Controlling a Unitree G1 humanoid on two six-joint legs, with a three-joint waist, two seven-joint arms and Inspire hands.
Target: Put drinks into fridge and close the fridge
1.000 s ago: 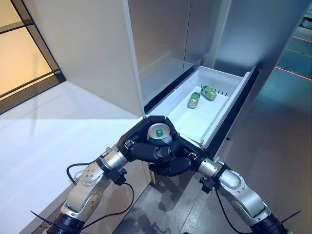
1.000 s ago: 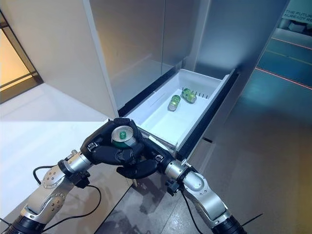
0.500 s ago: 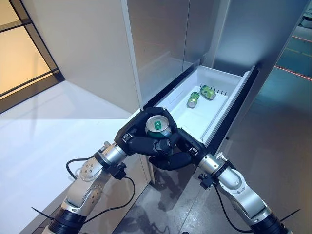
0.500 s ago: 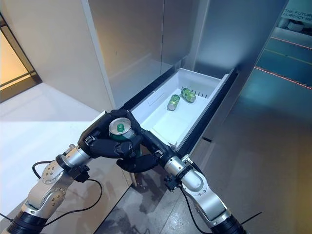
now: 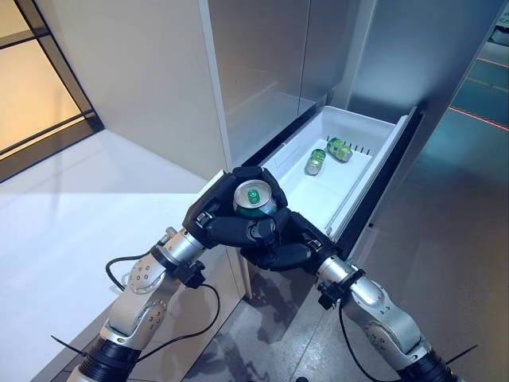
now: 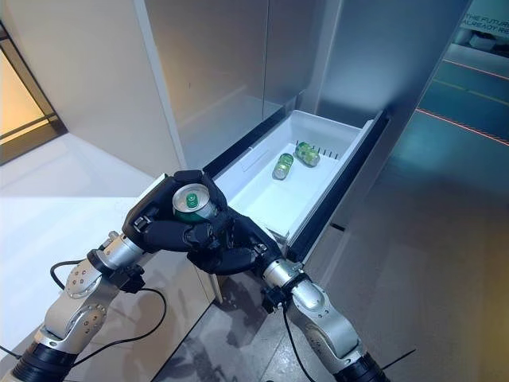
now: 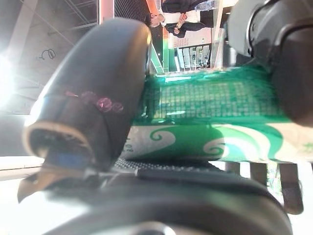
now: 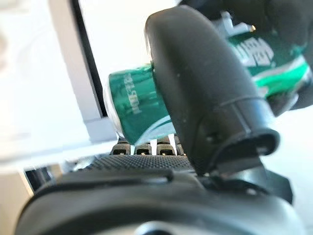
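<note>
While gripped: can (image 5: 253,200) betw. robot hands.

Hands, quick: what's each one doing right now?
Left hand: fingers closed around the green can.
Right hand: fingers open around the same can from the other side.

Both arms converge at the near corner of the open drawer (image 5: 350,171). Left hand, fingers curled, clasps one upright green can (image 5: 254,200); right hand is open around it.
</note>
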